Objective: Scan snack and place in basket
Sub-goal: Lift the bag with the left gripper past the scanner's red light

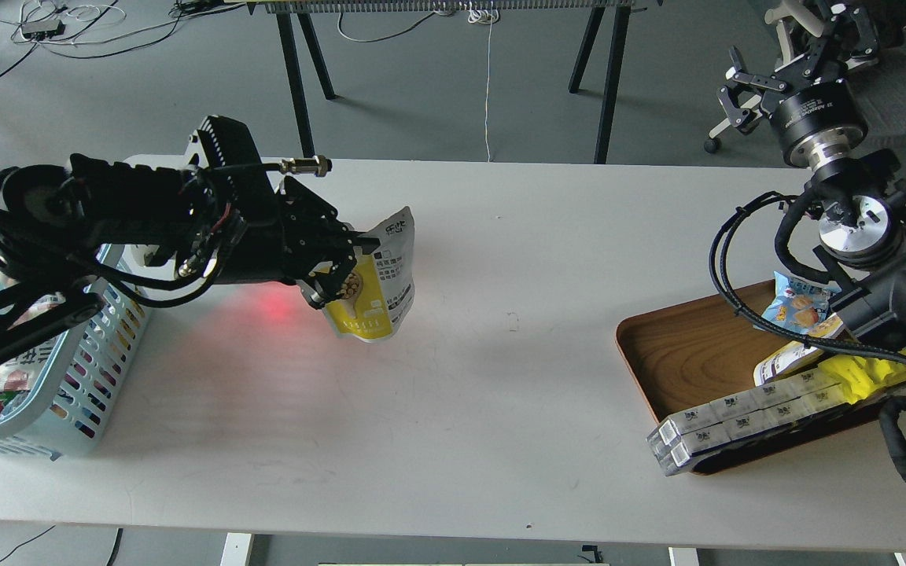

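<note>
My left gripper (347, 263) is shut on the snack (378, 295), a yellow and white pouch, and holds it in the air above the left-centre of the table, hanging tilted. The light blue basket (68, 377) stands at the table's left edge, partly hidden behind my left arm, with some packs inside. A red glow lies on the table under the gripper; the scanner itself is hidden behind the arm. My right gripper (795, 51) is raised past the table's far right corner, fingers spread, holding nothing.
A brown wooden tray (681, 354) at the right holds a blue chip bag (795, 308), a bright yellow pack (862, 376) and long white boxes (736, 428). The white table (500, 409) has table legs and cables behind it.
</note>
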`<action>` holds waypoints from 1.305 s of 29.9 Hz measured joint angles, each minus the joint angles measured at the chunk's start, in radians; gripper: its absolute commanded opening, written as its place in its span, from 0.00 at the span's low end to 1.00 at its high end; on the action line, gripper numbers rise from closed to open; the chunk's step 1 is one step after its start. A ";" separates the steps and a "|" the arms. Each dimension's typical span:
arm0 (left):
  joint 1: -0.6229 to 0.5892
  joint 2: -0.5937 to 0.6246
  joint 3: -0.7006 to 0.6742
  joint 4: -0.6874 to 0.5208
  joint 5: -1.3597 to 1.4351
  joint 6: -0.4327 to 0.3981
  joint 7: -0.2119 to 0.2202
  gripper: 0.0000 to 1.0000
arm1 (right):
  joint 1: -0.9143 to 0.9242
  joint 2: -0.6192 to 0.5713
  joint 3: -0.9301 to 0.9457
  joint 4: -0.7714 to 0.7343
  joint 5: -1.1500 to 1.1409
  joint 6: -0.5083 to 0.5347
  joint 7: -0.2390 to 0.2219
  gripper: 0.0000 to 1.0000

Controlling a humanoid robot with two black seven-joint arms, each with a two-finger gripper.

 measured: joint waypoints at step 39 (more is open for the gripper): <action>-0.005 0.072 -0.035 0.004 0.000 0.000 -0.032 0.01 | 0.002 -0.025 -0.002 -0.003 -0.002 0.000 0.000 0.98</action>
